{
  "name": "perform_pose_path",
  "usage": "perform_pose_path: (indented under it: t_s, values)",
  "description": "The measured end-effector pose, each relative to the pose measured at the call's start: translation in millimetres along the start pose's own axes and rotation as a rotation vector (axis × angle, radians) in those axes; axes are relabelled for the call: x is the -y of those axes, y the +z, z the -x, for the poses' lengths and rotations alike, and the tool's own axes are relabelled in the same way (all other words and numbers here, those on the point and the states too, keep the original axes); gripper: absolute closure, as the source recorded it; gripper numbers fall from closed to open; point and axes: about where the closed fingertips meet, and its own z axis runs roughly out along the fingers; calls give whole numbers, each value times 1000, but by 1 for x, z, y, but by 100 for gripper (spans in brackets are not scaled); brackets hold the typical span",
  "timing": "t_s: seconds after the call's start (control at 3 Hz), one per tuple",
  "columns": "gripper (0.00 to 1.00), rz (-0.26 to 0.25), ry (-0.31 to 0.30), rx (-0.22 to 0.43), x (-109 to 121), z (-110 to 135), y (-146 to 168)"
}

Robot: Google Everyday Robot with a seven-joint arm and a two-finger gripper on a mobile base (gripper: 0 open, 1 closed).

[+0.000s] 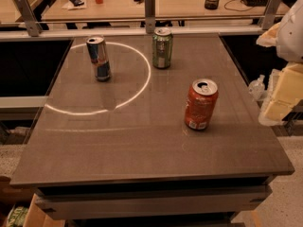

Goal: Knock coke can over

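Grey table (142, 145) fills frame; gripper (279, 98) at right edge beside table, open or closed can't tell; coke can (200, 104) right of centre, upright, long axis vertical, top up; green can (162, 48), blue-silver can (98, 58) upper frame

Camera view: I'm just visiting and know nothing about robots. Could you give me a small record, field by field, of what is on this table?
surface: grey-brown table
coke can: red-orange, standing upright, front right
blue-and-silver can: slim, upright, back left
green can: upright, back middle
spacing: all three cans stand apart, none touching
light: a bright ring on the tabletop, around the blue-and-silver can
pincer: at the right edge of the view, beside the table
task state: coke can not yet knocked over
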Motion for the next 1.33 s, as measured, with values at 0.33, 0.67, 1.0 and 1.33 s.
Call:
perform_pose_path:
  t_s: [0.33, 0.67, 1.0, 1.33]
  values:
    - [0, 0, 0, 0, 0, 0, 0]
    - [0, -14, 25, 29, 1, -3, 0]
    - [0, -24, 192, 103, -6, -33, 7]
    - [0, -24, 333, 238, -21, -61, 31]
